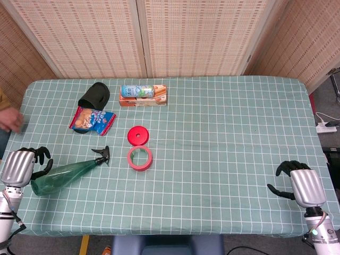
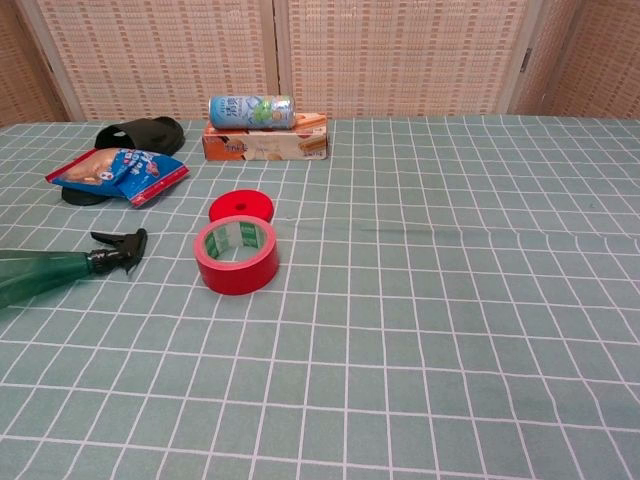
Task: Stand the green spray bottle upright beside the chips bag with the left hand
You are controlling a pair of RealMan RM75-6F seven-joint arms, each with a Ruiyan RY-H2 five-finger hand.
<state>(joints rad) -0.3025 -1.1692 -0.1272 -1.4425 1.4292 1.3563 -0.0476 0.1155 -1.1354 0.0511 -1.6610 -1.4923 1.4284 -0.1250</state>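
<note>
Green spray bottle [image 1: 61, 175]: we see it lying on its side near the left front of the bench [image 1: 223, 159], its black trigger head pointing toward the red tape roll [image 1: 139, 158] and its base toward the left edge.

Left hand [image 1: 24, 164]: it sits at the bottle's base end, dark fingers [image 1: 43, 157] curled by the bottle; they are held higher than it and do not grip it.

Right hand [image 1: 297, 180]: it is held in the air near the right front edge of the bench, fingers apart and curved, holding nothing, well apart from every object.

Chips bag [image 1: 92, 120]: it lies flat behind the bottle, toward the back left, with one end resting over a black slipper [image 1: 94, 95].

Red tape roll: just right of the bottle's trigger head, lying on its flat side, apart from it.

Red lid [image 1: 138, 135]: a flat disc just behind the tape roll.

Box [image 2: 265, 144]: at the back of the bench, with a can [image 2: 252, 110] lying on its side on top.

Cloth: we see a green cover with a white grid over the whole bench.
</note>
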